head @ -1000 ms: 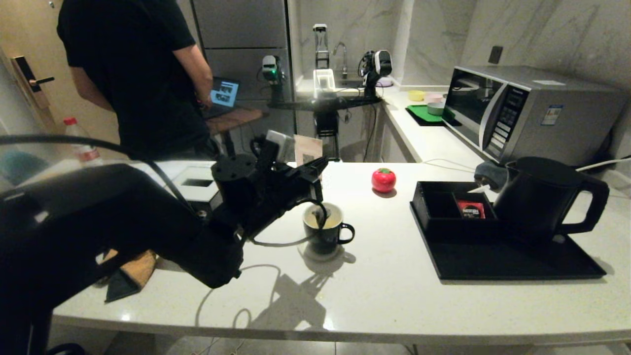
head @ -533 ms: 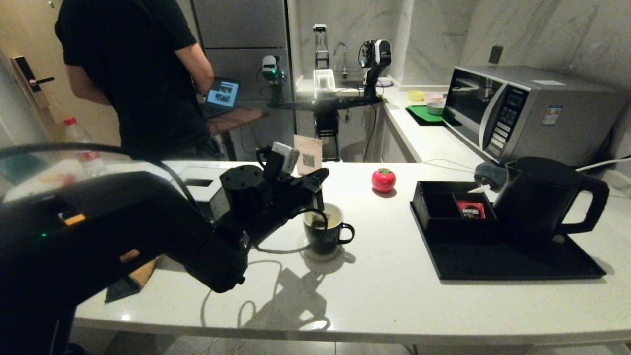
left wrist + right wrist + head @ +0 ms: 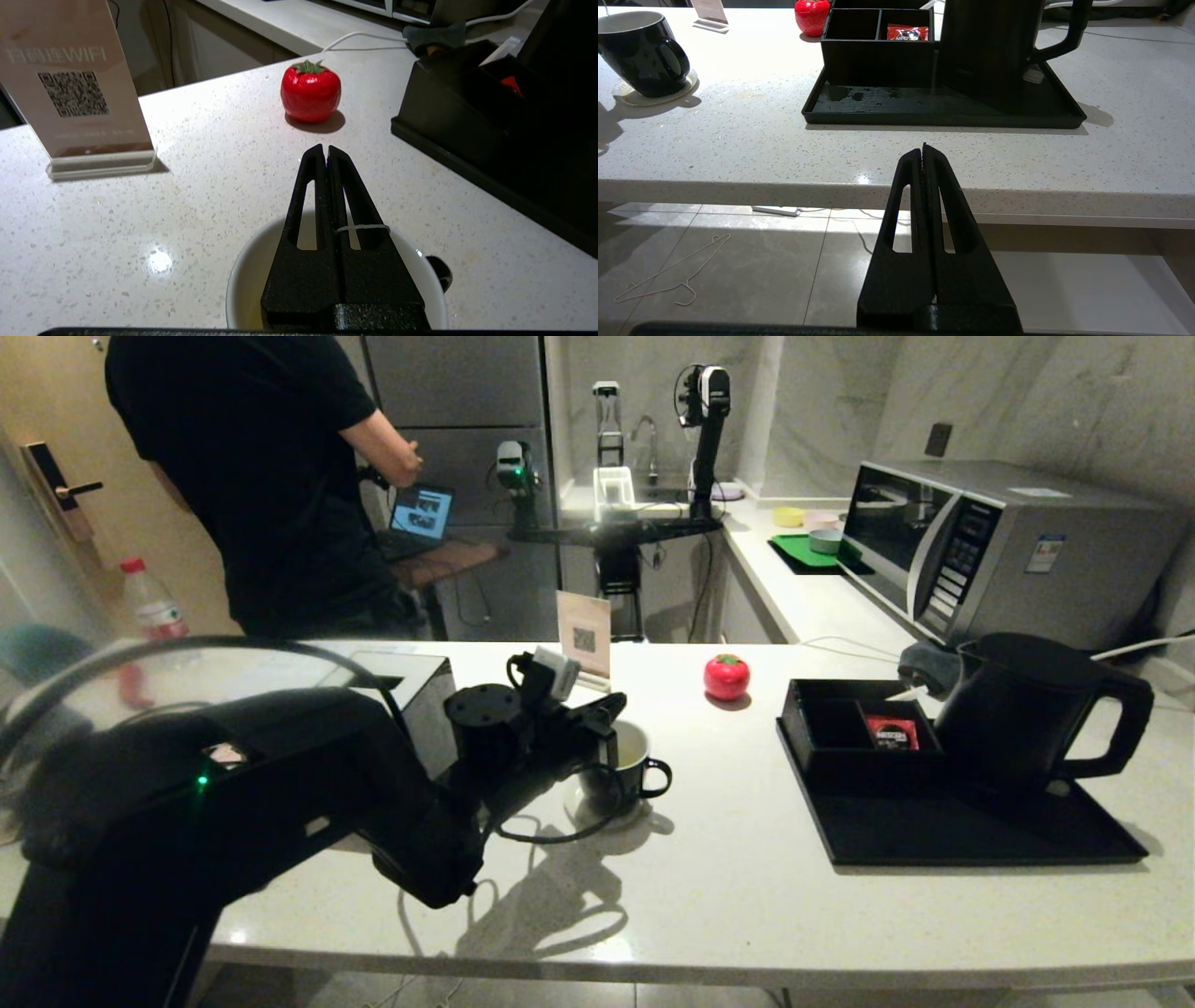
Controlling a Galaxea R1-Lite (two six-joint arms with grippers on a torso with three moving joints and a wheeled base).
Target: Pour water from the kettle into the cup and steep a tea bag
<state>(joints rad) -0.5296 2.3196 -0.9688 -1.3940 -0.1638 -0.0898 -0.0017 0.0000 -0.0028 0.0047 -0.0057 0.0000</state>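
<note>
since the earlier frame we note our left end effector (image 3: 611, 714) lowered over the cup (image 3: 624, 771), fingers pressed together on a string (image 3: 362, 227). kettle (image 3: 1027, 709) on tray (image 3: 971, 835); right end effector (image 3: 924, 151) closed, above the counter (image 3: 747, 905) edge.

From the head camera you look forward and down across the white counter (image 3: 747, 896), with the left arm close in the foreground and the cup (image 3: 627, 775), tray (image 3: 934, 840) and kettle (image 3: 1027, 709) beyond. Your left wrist camera sits right above the cup (image 3: 252, 280), facing level toward the red tomato (image 3: 310, 91). Your right wrist camera looks from just above the counter edge (image 3: 784, 189), farther back, sharing cup (image 3: 642, 56), tomato (image 3: 811, 16), tray (image 3: 943, 109) and kettle (image 3: 985, 46).
</note>
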